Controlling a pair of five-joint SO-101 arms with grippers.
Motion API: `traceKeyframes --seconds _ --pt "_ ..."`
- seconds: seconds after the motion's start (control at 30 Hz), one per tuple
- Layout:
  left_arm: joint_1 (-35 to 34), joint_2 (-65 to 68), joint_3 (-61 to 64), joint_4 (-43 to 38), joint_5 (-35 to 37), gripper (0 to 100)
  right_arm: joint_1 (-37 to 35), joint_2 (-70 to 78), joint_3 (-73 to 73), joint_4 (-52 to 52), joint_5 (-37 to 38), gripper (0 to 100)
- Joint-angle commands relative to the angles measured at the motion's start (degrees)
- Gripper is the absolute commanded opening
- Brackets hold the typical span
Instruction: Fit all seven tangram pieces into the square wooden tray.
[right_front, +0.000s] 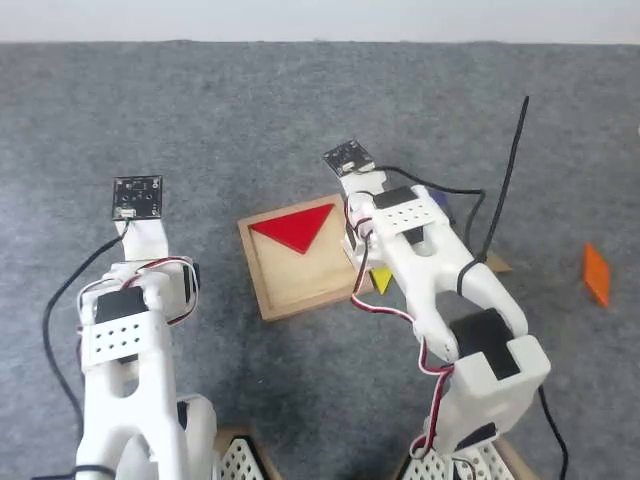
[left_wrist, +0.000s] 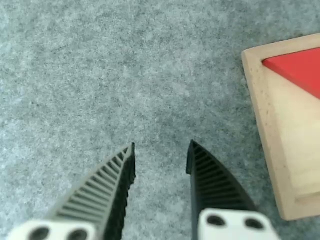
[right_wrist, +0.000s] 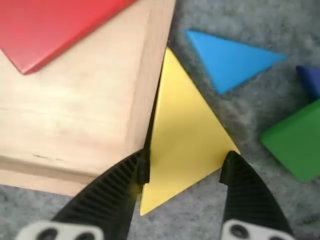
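Observation:
The square wooden tray (right_front: 272, 290) lies mid-table with a red triangle (right_front: 295, 228) along its far wall. Against the tray's outer right wall (right_wrist: 150, 85) lies a yellow triangle (right_wrist: 185, 125). My right gripper (right_wrist: 186, 161) is part open around this triangle, one finger at the edge by the tray wall and the other at its outer corner. A corner of the yellow triangle (right_front: 381, 281) peeks out under the right arm. My left gripper (left_wrist: 162, 146) hangs open over bare carpet left of the tray (left_wrist: 260, 100), with nothing between its fingers.
A light blue triangle (right_wrist: 230, 57), a green piece (right_wrist: 295, 142) and a dark blue piece (right_wrist: 311, 80) lie just right of the yellow one. An orange piece (right_front: 596, 273) sits far right. A black cable (right_front: 510, 170) rises behind the right arm.

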Motion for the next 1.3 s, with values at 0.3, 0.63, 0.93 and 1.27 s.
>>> traceKeyframes --seconds 0.3,0.63,0.93,1.27 --pt "0.44 -0.09 -0.31 -1.05 0.09 17 0.13 5.76 -4.75 5.41 -0.26 42.5" --pt "0.44 -0.09 -0.31 -1.05 0.09 17 0.40 11.65 -12.75 9.80 -0.62 36.9" --pt "0.44 -0.09 -0.40 -1.05 0.09 17 -0.92 11.74 -13.01 9.27 -2.90 12.1" --pt "0.44 -0.09 -0.40 -1.05 0.09 17 -0.48 8.31 -12.75 8.22 -2.90 20.7"
